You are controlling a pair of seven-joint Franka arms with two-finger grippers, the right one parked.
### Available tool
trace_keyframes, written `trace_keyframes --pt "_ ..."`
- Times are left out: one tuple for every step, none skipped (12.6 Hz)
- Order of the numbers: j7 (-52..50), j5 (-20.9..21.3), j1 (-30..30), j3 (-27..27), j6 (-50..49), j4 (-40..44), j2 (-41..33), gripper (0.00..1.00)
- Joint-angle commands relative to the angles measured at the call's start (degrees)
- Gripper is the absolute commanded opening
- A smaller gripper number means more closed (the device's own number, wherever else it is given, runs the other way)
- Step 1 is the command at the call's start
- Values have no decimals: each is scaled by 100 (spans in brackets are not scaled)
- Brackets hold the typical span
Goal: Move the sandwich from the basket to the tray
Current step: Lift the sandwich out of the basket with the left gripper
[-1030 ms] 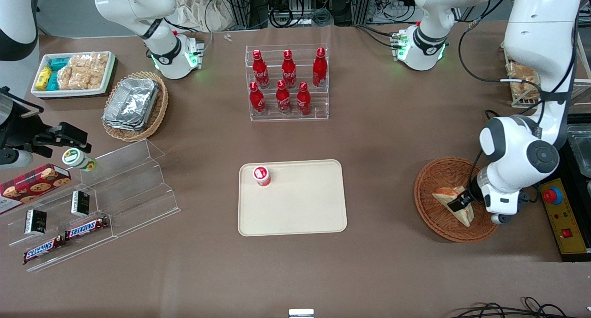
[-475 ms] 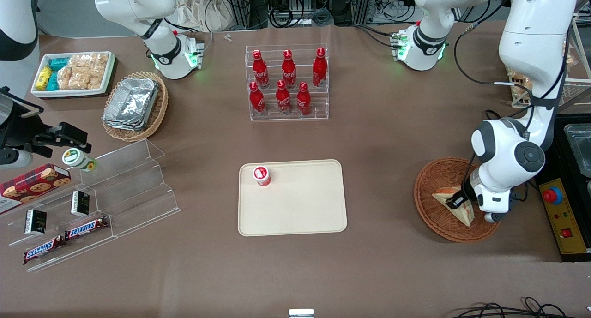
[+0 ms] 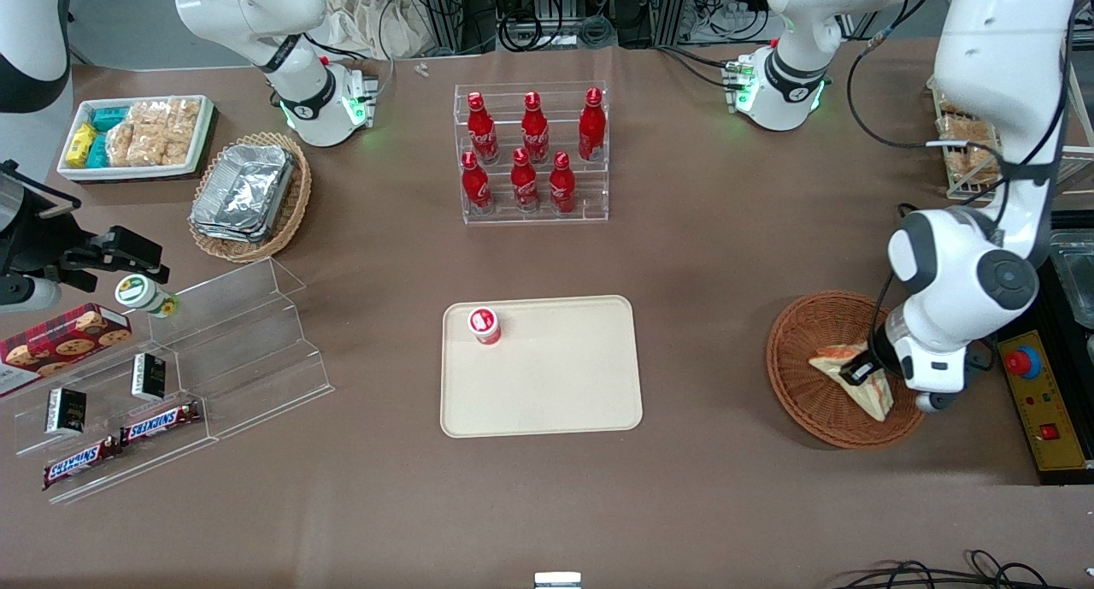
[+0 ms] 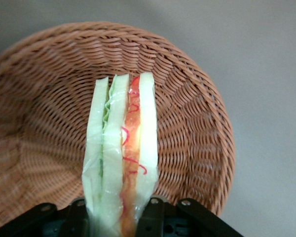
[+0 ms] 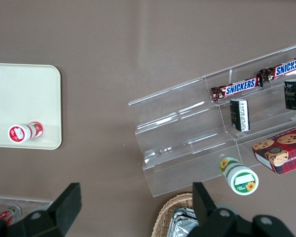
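The sandwich, a wedge of white bread with green and orange-red layers in clear wrap, stands on edge inside the round reddish-brown wicker basket. My left gripper is shut on the sandwich, one finger on each bread face. In the left wrist view the sandwich sticks out from the gripper over the basket's weave. I cannot tell whether it still touches the basket floor. The cream tray lies mid-table, well toward the parked arm's end from the basket, and shows in the right wrist view too.
A small red-capped bottle stands on the tray's corner farthest from the front camera. A clear rack of red bottles stands farther back. A yellow control box with a red button lies beside the basket. Clear stepped shelves hold snacks.
The left arm's wrist swung a little toward the tray and back again. The gripper has closed on the sandwich, which now sits slightly nearer the yellow control box within the basket.
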Motion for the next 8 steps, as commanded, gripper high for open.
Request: trace_keyframes --pt "216 79 -3 4 -1244 296 -577 0" --pt "409 79 -3 4 -1850 533 -753 0" --pt "576 79 -11 4 -2509 848 -902 0" --pt "700 88 -29 -4 -3124 1165 -973 0" --pt "744 271 -81 -48 -3618 1481 -1000 0" --pt "754 447 -169 -188 -4093 1850 -1000 0" --pt "771 492 -248 -398 -4541 2280 -974 0" --pt "702 492 -301 -687 -4693 2589 -939 0"
